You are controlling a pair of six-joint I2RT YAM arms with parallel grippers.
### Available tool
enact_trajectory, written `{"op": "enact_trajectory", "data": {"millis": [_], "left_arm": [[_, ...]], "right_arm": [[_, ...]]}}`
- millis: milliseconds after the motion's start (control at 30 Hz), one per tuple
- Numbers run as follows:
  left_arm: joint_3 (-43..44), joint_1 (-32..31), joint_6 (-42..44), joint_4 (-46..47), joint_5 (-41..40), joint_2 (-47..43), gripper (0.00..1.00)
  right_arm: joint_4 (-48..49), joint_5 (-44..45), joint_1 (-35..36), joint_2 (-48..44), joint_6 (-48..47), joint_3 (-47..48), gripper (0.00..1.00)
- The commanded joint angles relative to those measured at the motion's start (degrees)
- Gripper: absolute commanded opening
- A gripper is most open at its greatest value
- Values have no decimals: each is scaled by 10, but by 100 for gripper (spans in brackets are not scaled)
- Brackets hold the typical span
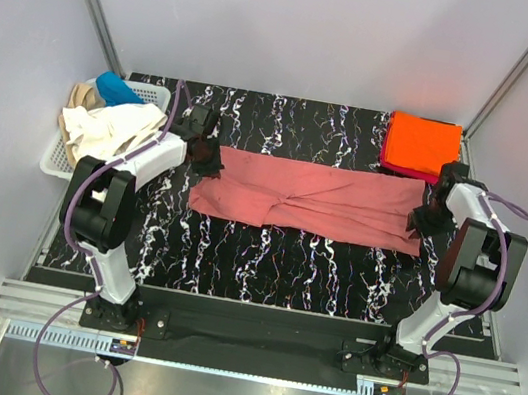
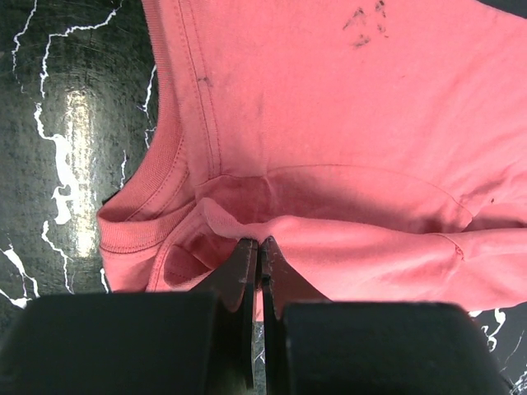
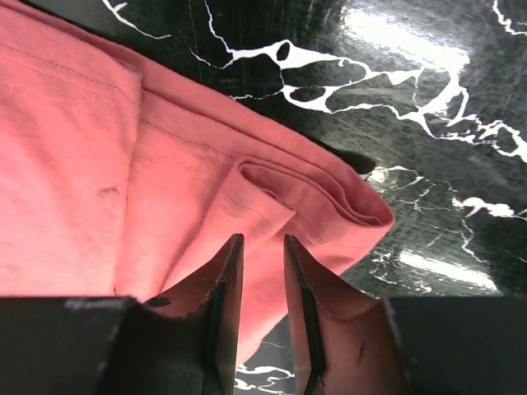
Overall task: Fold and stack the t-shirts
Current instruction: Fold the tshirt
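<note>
My left pincer (image 2: pixel 259 247) is closed tight on a raised fold of the salmon-pink t-shirt (image 1: pixel 314 201), right beside its ribbed collar. The shirt lies folded lengthwise into a long flat band across the middle of the black, white-veined surface (image 1: pixel 284 262), collar end toward my left arm, hem end toward my right. The cloth is soft and matte, with stitched seams and a few shallow creases running along it. My right pincer (image 3: pixel 263 240) stands just above the layered hem corner with a narrow gap between its jaws, gripping nothing.

Near the collar there are small dark marks (image 2: pixel 362 20) on the cloth, too smudged to read as writing.

At the far right corner an orange tee (image 1: pixel 422 141) sits folded square on top of a magenta tee (image 1: pixel 396 167), whose edge peeks out beneath it. At the far left a white lattice basket (image 1: pixel 52 162) holds a cream-white tee (image 1: pixel 114 127) spilling over its rim, with a tan tee (image 1: pixel 83 94) and a blue tee (image 1: pixel 118 89) bundled behind it.
</note>
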Motion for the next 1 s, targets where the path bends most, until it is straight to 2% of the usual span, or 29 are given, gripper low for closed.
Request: {"op": "enact_trajectory", "data": {"millis": [0,433,600,700,733,833,967], "left_arm": [[24,-1,9,12,9,3,0],[24,-1,12,12,13,3,0],[25,-1,11,12,11,3,0],[25,-1,9,12,2,-1,0],[25,-1,9,13,-1,-2,0],[27,-1,1,11,-10,-3,0],[38,-1,-2,9,-12,9,0]], "right_arm": [[22,-3,-1,-11,28,-8,34],[45,14,-2,18,30,-25,37],[67,22,-2,12,24,-34,35],[81,30,-2,-2,5,-34,25],[85,36,-2,-8,0,-33,14],[97,40,-1,-16,-15,-27,0],[98,50,-2,-17,-31,-18,0]]}}
